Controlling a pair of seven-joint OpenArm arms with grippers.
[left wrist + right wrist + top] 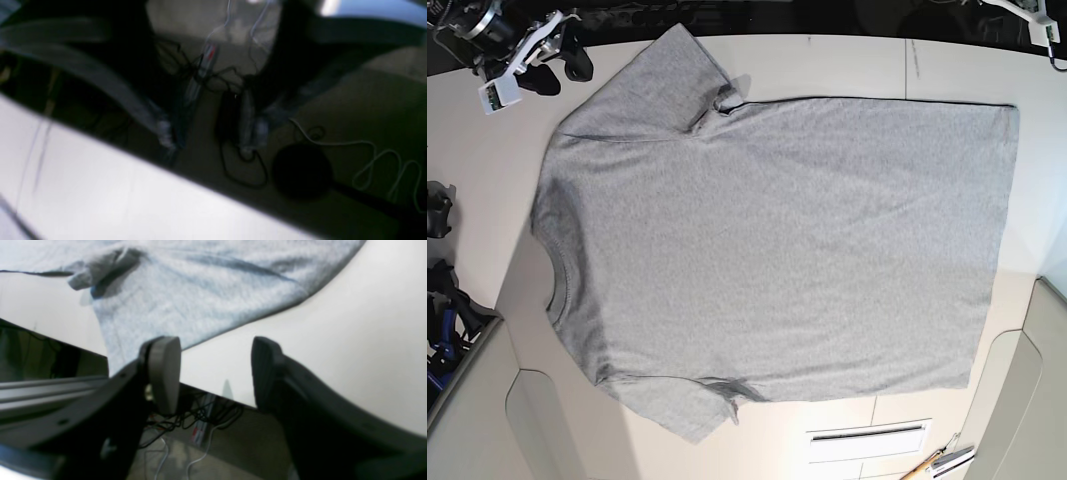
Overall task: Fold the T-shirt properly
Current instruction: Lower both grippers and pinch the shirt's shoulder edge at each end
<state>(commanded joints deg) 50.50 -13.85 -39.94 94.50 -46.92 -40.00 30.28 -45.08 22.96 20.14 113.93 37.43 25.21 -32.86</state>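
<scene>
Looking at zero folds done: T-shirt (pixel 777 250) flat on the table (pixel 847 70), right gripper (pixel 215 373) jaws spread, left's can't tell.

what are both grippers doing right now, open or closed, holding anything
Right gripper: open, empty, at the table edge near the T-shirt.
Left gripper: barely in the base view, wrist view blurred; cannot be told.

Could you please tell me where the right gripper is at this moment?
In the base view the right gripper sits at the table's top-left corner, open, just beside the T-shirt sleeve, not touching it.
</scene>
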